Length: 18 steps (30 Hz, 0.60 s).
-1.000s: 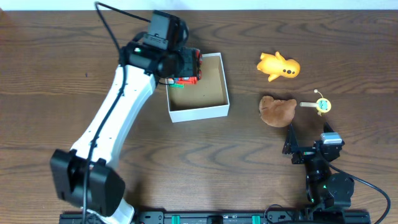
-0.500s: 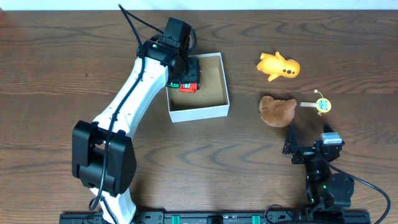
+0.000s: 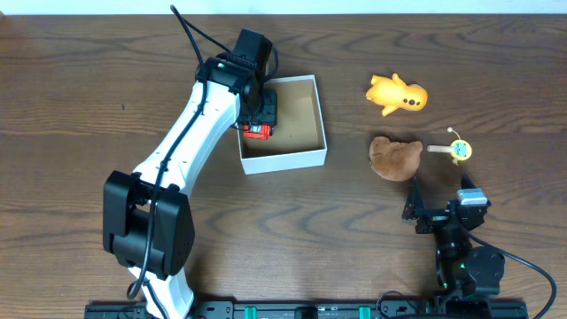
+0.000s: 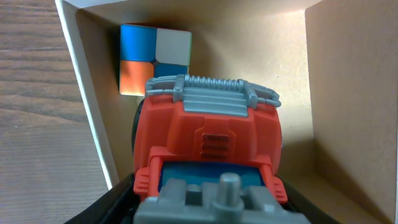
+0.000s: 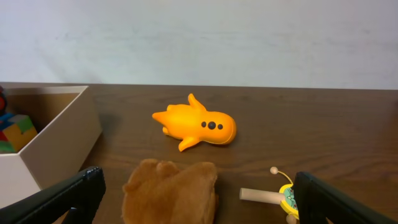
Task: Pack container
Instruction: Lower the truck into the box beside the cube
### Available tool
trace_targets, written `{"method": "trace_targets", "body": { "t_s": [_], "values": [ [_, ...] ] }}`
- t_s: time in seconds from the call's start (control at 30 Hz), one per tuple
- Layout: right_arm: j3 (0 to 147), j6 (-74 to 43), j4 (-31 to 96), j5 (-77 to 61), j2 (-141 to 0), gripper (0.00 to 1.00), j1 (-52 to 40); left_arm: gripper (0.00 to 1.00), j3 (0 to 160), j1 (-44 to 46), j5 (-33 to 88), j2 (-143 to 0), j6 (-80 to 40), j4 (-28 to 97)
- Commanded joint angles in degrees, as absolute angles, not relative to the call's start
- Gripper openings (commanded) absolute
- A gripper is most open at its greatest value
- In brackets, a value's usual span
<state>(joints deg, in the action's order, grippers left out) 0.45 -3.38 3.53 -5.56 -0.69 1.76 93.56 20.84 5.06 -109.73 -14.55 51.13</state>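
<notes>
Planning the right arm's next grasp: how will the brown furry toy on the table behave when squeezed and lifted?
The brown furry toy looks plush, so it will probably squash and sag rather than stay stiff. Its fuzzy surface should resist slipping. It lies as a low lump, so a push would likely slide it, not roll it.

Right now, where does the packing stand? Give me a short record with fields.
container: open, on the table
already inside: colored cube, in a corner
left gripper: shut on red toy truck, within the container walls
right gripper: open, holding nothing
outside the container: orange toy, brown plush, yellow toy
</notes>
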Motion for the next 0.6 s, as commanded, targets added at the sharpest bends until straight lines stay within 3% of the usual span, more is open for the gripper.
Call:
{"method": "trace_targets", "body": {
  "t_s": [0.0, 0.57],
  "values": [
    [0.32, -2.70, 3.66, -5.41, -0.38, 0.99, 2.24, 0.47, 94.19, 20.88, 3.57, -110.96, -13.39, 51.13],
    [0.32, -2.70, 3.66, -5.41, -0.38, 0.99, 2.24, 0.46, 93.95, 20.93, 3.33, -111.87, -15.68, 53.08]
  ]
}}
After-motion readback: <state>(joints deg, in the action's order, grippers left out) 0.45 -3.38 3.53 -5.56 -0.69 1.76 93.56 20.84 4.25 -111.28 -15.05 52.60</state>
